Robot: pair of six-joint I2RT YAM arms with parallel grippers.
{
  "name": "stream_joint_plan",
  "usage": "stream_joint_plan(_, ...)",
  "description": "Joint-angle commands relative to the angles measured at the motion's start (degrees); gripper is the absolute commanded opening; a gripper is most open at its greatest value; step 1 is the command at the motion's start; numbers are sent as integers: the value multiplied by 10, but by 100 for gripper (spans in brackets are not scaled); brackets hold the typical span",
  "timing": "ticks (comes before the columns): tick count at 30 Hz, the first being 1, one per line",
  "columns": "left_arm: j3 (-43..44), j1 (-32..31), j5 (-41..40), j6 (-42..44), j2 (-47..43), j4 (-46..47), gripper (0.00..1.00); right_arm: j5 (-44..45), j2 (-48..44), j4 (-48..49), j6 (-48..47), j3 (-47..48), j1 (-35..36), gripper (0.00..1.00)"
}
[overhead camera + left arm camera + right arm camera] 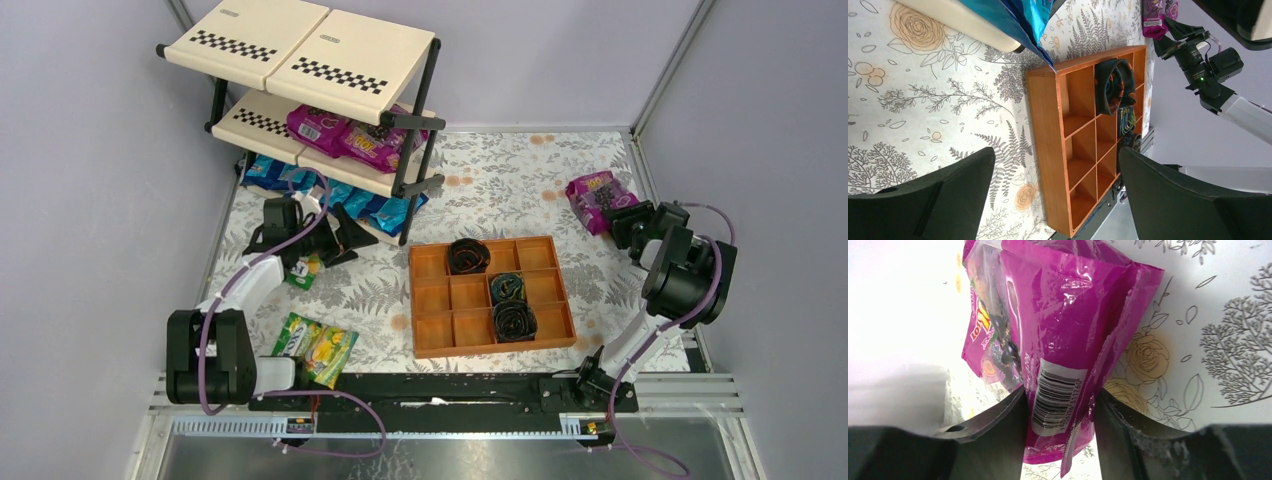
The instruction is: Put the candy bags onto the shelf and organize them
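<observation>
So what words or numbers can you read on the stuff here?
Nothing reads clearly enough to quote.
On the magenta candy bag in the right claw: barcode digits and yellow brand lettering, too blurred.
On the blue candy bag: white letters, cut off.
On the shelved magenta bags and the green-yellow candy bags: lettering too small.
On the shelf: small marks, too small.

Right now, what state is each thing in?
Right gripper, closing on the magenta bag lying on the table.
Left gripper, open, empty.
Shelf, upright, top tier bare, lower tiers holding candy bags.
Green-yellow bags, lying loose on the table.
Tray, holds three dark rolls.
</observation>
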Motion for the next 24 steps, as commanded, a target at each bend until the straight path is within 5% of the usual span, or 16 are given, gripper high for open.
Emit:
stream_joint_plan(1, 14, 2, -31, 21, -39, 10, 99, -52, 2, 46, 15, 1, 1, 50)
stream_joint_plan(17, 5, -4, -41, -10, -61, 15, 99, -139, -41, 79, 46, -9, 0, 19)
stream_joint_plan(24, -9, -54, -14, -30, -103, 70, 99, -170, -73, 100, 56, -36, 0, 9)
